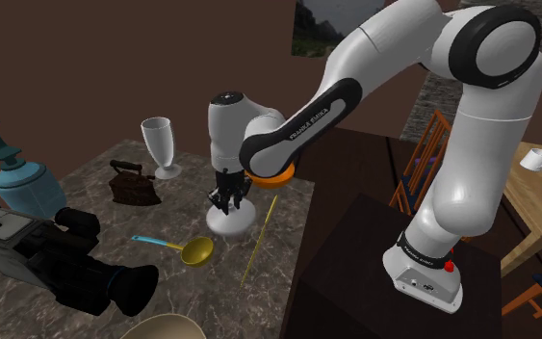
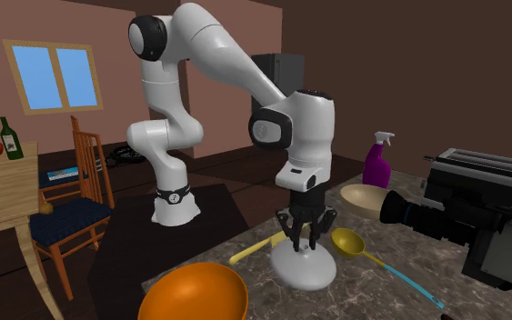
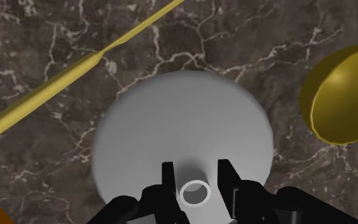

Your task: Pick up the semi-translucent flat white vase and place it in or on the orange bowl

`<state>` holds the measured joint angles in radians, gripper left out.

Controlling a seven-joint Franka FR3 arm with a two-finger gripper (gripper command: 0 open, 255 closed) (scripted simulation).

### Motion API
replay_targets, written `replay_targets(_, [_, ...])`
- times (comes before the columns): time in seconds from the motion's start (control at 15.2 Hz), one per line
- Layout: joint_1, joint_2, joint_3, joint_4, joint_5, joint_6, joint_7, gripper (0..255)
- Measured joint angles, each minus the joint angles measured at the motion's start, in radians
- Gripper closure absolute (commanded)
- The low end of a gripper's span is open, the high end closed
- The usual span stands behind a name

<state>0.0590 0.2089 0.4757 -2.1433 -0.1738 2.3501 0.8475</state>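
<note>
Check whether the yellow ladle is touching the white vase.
Apart. The wrist view shows it: a strip of dark marble top runs between the yellow ladle and the rounded edge of the white vase.

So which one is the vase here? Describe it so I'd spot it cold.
Look at the dark marble counter, right beneath the gripper. The vase is a flat, pale disc with a short narrow neck, unlike the gold ladle beside it or the tall goblet.
</note>
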Motion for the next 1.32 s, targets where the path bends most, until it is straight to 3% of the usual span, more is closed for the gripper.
replay_targets(1.32, [-0.021,-0.15,0.02,0.112,0.108,-0.241,-0.081,255])
